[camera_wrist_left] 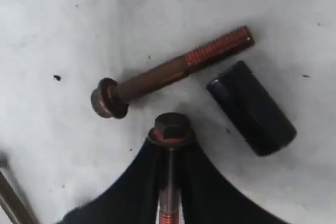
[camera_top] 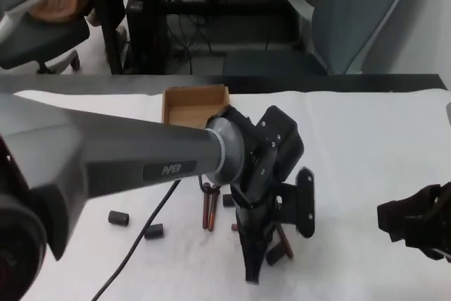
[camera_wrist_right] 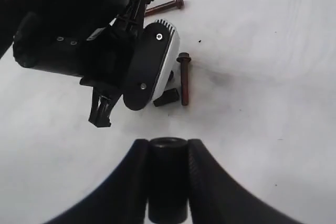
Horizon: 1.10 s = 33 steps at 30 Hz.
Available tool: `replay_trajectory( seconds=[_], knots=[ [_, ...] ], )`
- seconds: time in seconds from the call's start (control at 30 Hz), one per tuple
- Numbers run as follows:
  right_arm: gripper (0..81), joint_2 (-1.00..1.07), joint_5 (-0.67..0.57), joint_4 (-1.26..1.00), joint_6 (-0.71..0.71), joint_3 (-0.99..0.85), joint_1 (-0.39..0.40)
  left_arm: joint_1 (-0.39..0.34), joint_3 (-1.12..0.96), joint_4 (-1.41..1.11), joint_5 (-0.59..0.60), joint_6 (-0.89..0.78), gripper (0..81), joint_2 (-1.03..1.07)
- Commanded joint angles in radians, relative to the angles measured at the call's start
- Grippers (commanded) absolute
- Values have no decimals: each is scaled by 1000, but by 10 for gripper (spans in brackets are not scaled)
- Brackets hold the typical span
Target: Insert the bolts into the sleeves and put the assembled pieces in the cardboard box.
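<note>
One bolt (camera_wrist_left: 169, 129) between left jaws; sleeve (camera_wrist_right: 168, 177) between right.

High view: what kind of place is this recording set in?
Probably an office or lab room set up for robot work: a white-covered bench, office chairs behind it, and loose cables under a dark desk.

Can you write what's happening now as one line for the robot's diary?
left gripper: shut on bolt | right gripper: shut on sleeve | held pair: not yet joined | loose bolt lies beside loose sleeve
</note>
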Motion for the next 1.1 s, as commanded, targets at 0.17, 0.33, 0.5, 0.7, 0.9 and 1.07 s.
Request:
replay_trajectory(
  seconds=[0.17, 0.33, 0.5, 0.7, 0.9, 1.07],
  knots=[
    [6, -15, 42, -14, -126, 60, -4, 86, 68, -117, 214, -492, 18, -301],
    [6, -53, -47, -165, -195, 155, 20, 152, 310, -322, 279, -621, 18, -627],
    [6, -72, -59, -455, -191, 264, 136, 156, 630, -700, 273, -830, 18, -993],
    [6, -12, -25, -997, -188, 362, 388, 120, 928, -1097, 184, -999, 18, -1239],
    [6, 175, 167, -1238, -195, 365, 606, 115, 996, -1212, 187, -1043, 18, -1212],
    [6, 381, 285, -1461, -249, 343, 694, 115, 996, -1291, 191, -1060, 18, -1168]
  ],
)
